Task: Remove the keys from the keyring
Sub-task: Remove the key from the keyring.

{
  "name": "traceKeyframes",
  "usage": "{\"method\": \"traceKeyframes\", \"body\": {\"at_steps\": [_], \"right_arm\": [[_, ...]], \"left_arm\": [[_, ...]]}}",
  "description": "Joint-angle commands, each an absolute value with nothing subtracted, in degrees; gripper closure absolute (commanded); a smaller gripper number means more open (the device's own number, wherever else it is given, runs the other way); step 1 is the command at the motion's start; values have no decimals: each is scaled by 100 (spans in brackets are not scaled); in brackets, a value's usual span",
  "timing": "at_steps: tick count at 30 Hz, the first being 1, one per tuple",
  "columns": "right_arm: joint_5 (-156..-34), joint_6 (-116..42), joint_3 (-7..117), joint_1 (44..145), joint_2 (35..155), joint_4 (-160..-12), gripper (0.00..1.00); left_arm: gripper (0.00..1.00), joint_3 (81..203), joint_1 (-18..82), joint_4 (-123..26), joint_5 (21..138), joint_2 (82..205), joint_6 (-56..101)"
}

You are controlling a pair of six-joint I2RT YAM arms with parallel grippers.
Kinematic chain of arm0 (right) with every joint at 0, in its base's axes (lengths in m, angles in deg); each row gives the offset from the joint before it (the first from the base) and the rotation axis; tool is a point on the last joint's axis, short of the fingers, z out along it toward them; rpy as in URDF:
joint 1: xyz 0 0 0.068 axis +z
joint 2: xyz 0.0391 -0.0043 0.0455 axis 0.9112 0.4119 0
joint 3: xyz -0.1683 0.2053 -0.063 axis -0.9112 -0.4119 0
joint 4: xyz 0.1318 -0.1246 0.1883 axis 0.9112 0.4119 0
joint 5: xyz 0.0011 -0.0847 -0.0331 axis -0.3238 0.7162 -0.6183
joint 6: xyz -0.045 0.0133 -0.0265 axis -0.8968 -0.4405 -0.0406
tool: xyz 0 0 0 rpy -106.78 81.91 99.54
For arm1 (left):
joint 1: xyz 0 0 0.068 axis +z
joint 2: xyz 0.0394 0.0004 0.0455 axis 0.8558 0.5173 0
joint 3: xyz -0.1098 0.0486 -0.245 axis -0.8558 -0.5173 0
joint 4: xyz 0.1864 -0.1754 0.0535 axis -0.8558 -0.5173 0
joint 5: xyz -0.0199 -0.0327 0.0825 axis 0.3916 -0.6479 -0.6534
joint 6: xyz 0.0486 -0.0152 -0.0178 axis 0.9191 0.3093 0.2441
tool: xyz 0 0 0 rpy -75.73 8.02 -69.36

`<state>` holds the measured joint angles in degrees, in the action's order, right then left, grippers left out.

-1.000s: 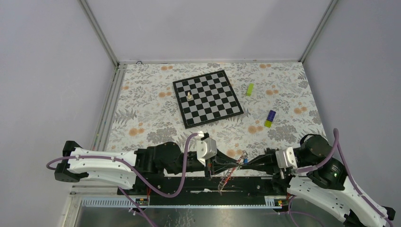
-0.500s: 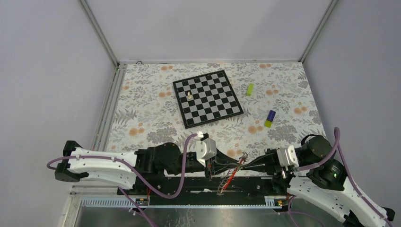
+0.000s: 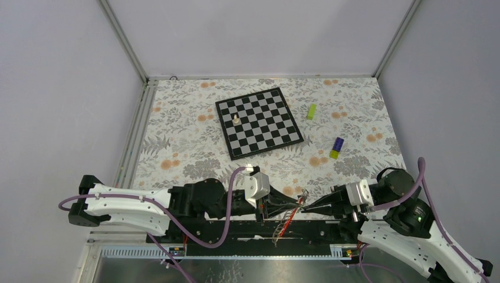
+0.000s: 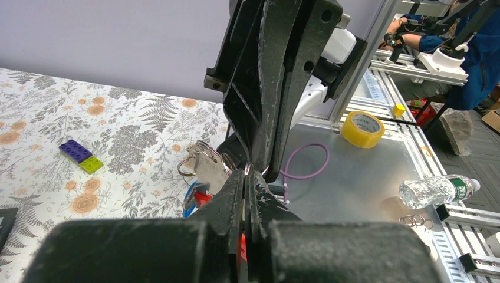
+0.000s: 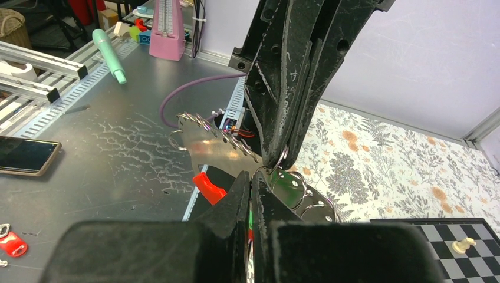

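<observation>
- The table (image 3: 177,135) is carrying a chessboard and blocks on its flowered cloth.
- The chessboard (image 3: 268,127) is lying at the far middle, bearing one pale chess piece (image 3: 236,118) near its left corner.
- My left gripper (image 3: 295,204) and my right gripper (image 3: 306,208) are meeting tip to tip over the near edge, each with its fingers pressed together.
- The purple-and-yellow block (image 3: 337,147) and the lime-green block (image 3: 311,111) are sitting on the cloth right of the board, apart.
- The red strap (image 3: 287,219) is slanting down from the tips towards my bases.
- The keyring (image 4: 187,168) is hanging in the air between my tips. My left is nipping it.
- My right seems to be nipping the keys (image 5: 218,147) where they join it; I cannot tell exactly.
- Compared with a second ago, the strap is running straighter, and the blue key head is no longer showing from above.
</observation>
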<state>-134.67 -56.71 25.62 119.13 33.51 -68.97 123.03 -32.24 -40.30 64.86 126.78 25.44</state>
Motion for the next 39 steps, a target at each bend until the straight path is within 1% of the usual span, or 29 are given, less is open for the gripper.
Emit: {"method": "traceKeyframes", "body": {"at_steps": [1,14,39], "right_arm": [[-14171,-5422,2861,11955,3262,-6921,100],[-14180,-5404,2973,11955,3279,-6923,100],[-13693,-5811,3219,11955,3226,-6650,100]], "left_arm": [[100,12421,-3098,-3401,5704,12682,2732],[100,12451,-3098,-3548,5619,12700,2732],[100,12588,-3098,-3997,5743,12797,2714]]}}
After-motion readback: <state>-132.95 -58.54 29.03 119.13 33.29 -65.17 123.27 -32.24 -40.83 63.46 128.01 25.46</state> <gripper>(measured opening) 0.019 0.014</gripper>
